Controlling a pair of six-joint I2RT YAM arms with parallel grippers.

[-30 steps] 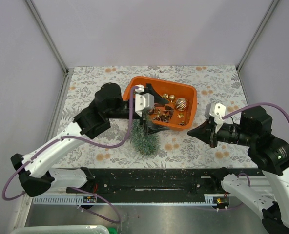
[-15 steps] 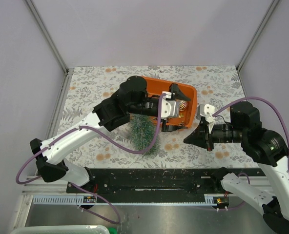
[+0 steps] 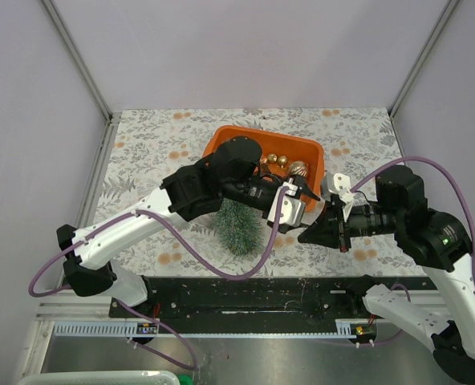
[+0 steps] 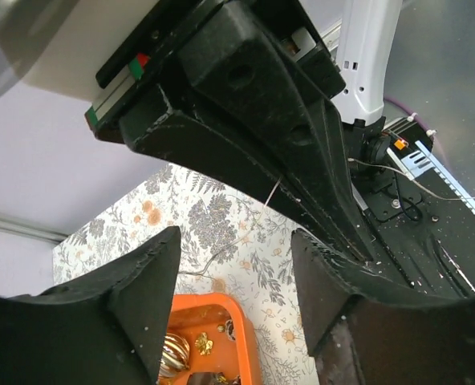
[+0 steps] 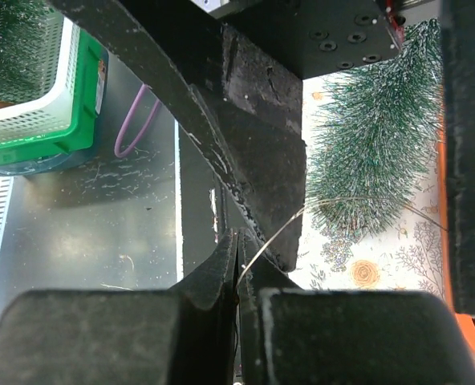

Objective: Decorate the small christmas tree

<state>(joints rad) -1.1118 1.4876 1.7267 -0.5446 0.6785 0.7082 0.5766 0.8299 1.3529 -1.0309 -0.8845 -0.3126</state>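
The small christmas tree is on the floral table just in front of the orange tray; it also shows in the right wrist view. My right gripper is shut on a thin wire that arcs toward the tree. My left gripper is open and empty, right beside the right gripper's tip, with its fingers just above it. The wire and the tray's corner show in the left wrist view.
Gold baubles and dark bits lie in the tray; one gold bauble shows between the left fingers. A black rail runs along the near edge. A green basket stands below the table. Walls enclose the table.
My left arm has swung right from over the tray, bringing its gripper next to the right gripper's tip. The right gripper has shifted a little toward the near edge. The tree is more uncovered.
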